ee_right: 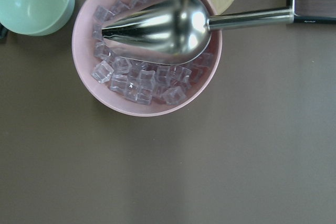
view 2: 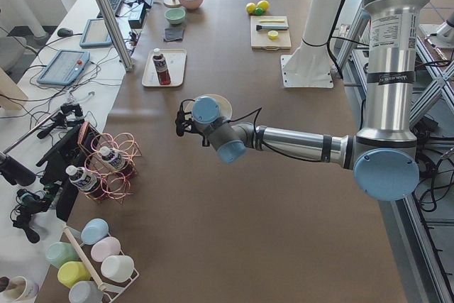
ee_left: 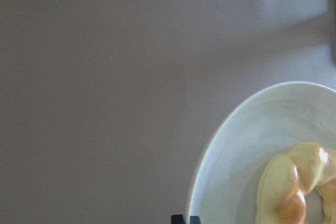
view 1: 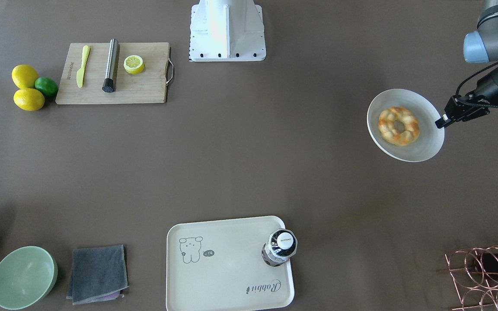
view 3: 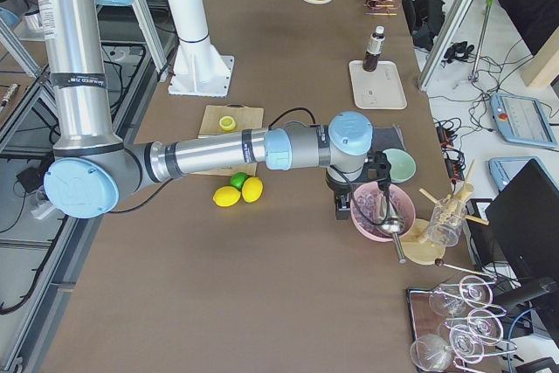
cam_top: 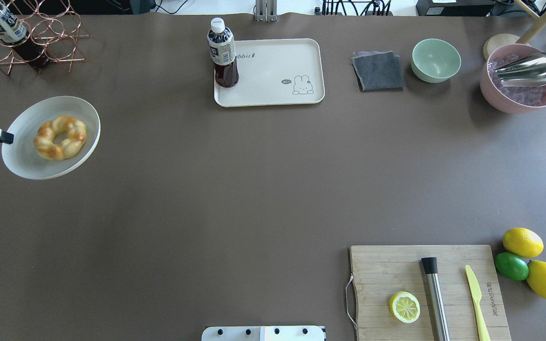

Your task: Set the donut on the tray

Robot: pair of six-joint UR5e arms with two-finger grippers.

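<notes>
Donut (cam_top: 59,137) sits on round white plate (cam_top: 22,163) near tabletop's left edge. Left gripper (cam_top: 6,139) is at plate's outer rim, not over donut. Its fingers (ee_left: 178,219) look close together, pinching rim. Right gripper (view 3: 341,209) over pink ice bowl (view 3: 384,216), right corner on operators' edge, fingers open.

Risks: held plate tilts more, donut slides off. Rabbit tray (cam_top: 273,71) is mid operators' edge, well apart. Tea bottle (cam_top: 223,52) stands on tray's corner; arm could topple it at drop-off.
</notes>
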